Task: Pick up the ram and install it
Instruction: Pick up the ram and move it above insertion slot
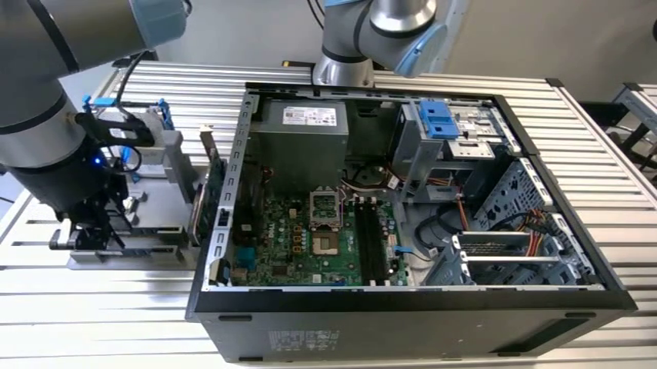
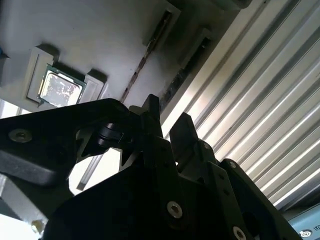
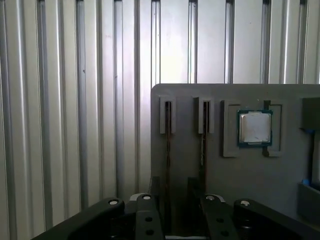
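Bright glare on the ribbed table (image 2: 260, 125) silhouettes the pincer (image 2: 167, 116).

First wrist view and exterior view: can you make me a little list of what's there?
end effector: open, over the grey holder
ram: standing in a holder slot, not lifted
second stick: in the next slot
processor chip: in a holder pocket
computer case: open, motherboard showing
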`<state>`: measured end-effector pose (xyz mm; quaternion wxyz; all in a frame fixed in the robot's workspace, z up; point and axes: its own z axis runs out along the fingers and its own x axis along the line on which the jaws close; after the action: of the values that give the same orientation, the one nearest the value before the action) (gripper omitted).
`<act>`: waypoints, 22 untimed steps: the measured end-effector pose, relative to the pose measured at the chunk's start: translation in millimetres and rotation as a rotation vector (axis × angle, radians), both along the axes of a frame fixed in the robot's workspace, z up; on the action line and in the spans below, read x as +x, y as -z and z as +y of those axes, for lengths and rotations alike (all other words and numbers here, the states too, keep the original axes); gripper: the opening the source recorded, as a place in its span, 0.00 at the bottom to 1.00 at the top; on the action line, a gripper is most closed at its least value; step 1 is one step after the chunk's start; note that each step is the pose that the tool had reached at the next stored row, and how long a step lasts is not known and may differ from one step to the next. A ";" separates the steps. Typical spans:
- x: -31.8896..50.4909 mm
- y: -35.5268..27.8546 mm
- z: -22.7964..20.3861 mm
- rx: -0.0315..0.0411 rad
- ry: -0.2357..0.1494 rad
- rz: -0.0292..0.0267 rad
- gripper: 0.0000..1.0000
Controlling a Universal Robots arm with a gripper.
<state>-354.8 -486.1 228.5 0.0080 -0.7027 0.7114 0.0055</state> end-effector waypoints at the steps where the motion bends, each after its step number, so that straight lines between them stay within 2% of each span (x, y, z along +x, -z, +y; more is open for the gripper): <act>1: 0.0 1.8 0.0 -0.0004 0.000 0.0000 1.00; 12: 0.0 21.8 0.2 -0.0070 0.000 0.0000 1.00; 18: 0.0 31.3 0.2 -0.0113 0.000 0.0000 1.00; 22: -0.1 35.2 0.2 -0.0119 0.000 0.0001 1.00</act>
<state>-354.9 -485.9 193.3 0.0038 -0.7027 0.7115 0.0013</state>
